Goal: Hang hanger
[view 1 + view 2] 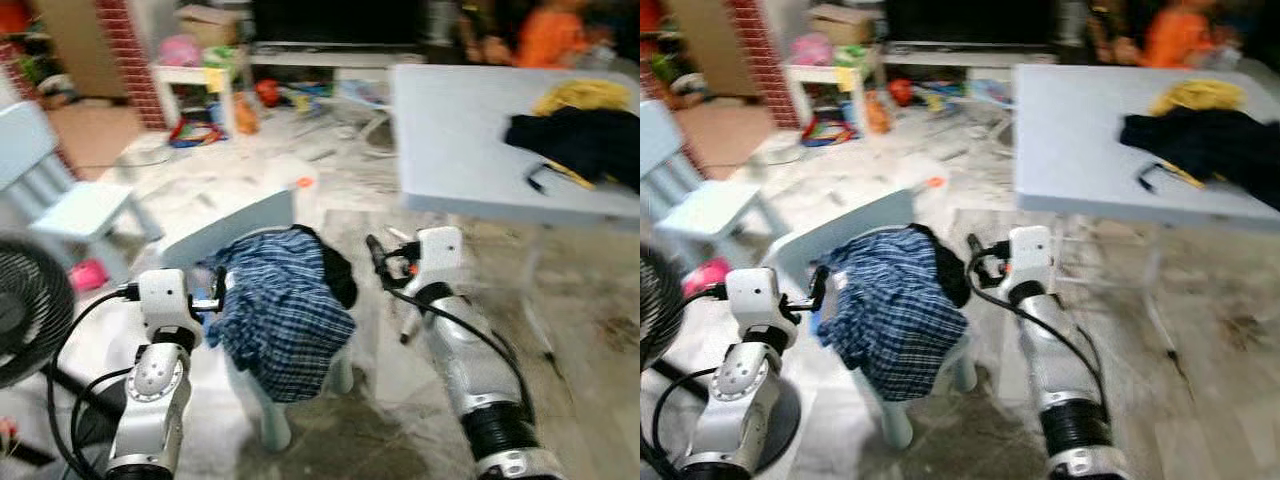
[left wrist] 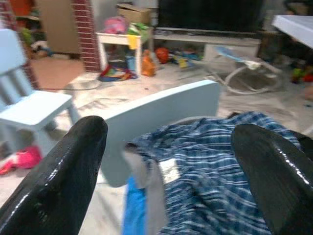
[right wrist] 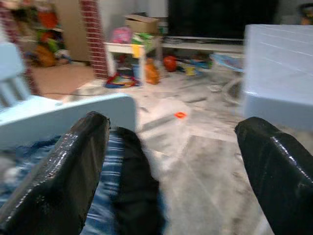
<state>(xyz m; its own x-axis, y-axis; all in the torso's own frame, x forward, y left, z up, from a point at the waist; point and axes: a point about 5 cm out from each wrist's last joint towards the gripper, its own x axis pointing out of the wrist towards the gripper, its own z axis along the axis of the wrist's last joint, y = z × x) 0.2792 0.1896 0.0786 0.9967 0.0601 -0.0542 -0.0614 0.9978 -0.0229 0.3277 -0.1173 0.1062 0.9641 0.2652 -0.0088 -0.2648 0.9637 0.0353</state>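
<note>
Thin black hanger (image 1: 540, 178), as far as blur allows, lies on the grey tabletop (image 1: 450, 130) beside dark clothing (image 1: 585, 140), ahead-right of the nearer right gripper (image 1: 378, 258), both jaws spread empty.

A: Entry, hanger (image 1: 538, 178). Thin, dark, bent into a loop. It lies flat on the pale desk (image 1: 450, 150), at the near edge of a heap of black garment (image 1: 585, 140), touching it. Too blurred to read its full outline.

B: Noted. Anything on the shirt?

A: Plaid shirt (image 1: 280, 305), blue and white check, draped loose over the small pale-blue chair (image 1: 235, 225), collar side towards the chair's back. A bright blue piece (image 2: 133, 208) shows under the collar. Cannot tell what it is.

B: Relation between the two?

A: Well apart.
</note>
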